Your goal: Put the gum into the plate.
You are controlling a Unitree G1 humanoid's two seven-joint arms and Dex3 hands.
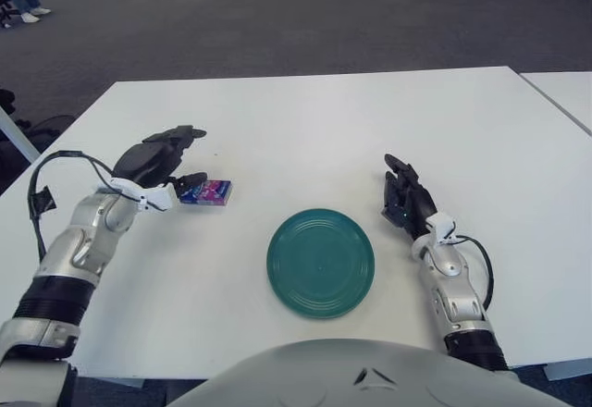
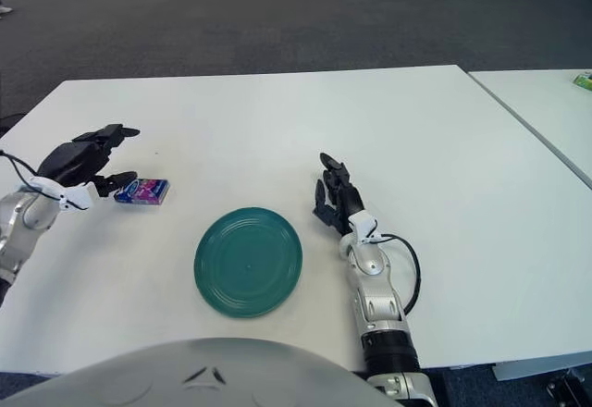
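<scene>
A small purple-and-blue gum pack (image 1: 207,192) lies flat on the white table (image 1: 314,129), left of the round green plate (image 1: 320,262). The plate holds nothing. My left hand (image 1: 176,159) hovers just left of the gum with its palm down. Its fingers are held together and reach over the pack's left end, and the thumb tip (image 1: 192,183) is close to that end. The hand holds nothing. My right hand (image 1: 404,202) shows beside the plate on its right, with fingers relaxed and nothing in them.
A second white table (image 1: 566,92) stands close at the right, with a small green object (image 2: 583,80) on it. A black cable (image 1: 42,194) loops off my left forearm. Grey carpet lies beyond the table's far edge.
</scene>
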